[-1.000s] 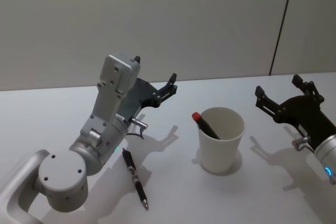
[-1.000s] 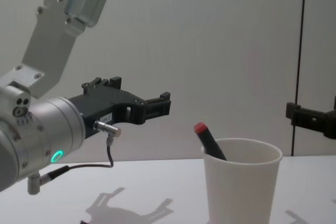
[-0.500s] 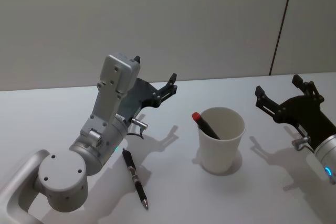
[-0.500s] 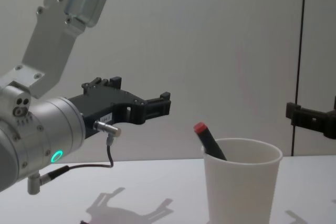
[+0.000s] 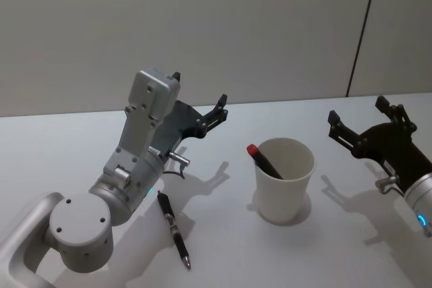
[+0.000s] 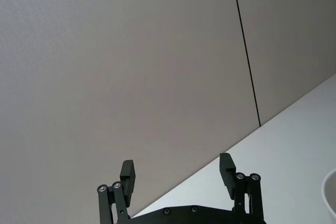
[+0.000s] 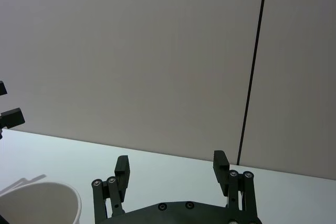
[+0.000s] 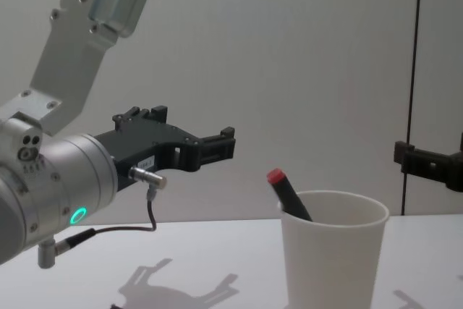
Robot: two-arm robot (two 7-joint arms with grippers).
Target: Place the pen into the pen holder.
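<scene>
Plainly, the pen holder [image 5: 285, 180] stands upright on the white counter [image 5: 81, 146], about midway between the two arms and touched by neither. A red-capped pen [image 5: 263, 160] sits inside it, leaning against the rim on the robot's left, with the red cap just above the rim and the lower part hidden by the cup wall. In the chest view the same cup [image 8: 333, 251] shows from the side, and the pen [image 8: 288, 193] slants up out of it towards the left.

A second pen, the black pen [image 5: 174, 228], lies flat on the counter to the left of the cup and apart from it (close beside the left arm's grey elbow housing), its tip towards the robot.

The left gripper [image 5: 200, 90] hangs above the counter, left of the cup and aimed towards the far wall; its jaws are spread and hold nothing, as the left wrist view [image 6: 177, 167] shows. The right gripper [image 5: 358, 110] hovers on the other side of the cup, also clear of it, its jaws likewise spread and bare [image 7: 171, 162].
</scene>
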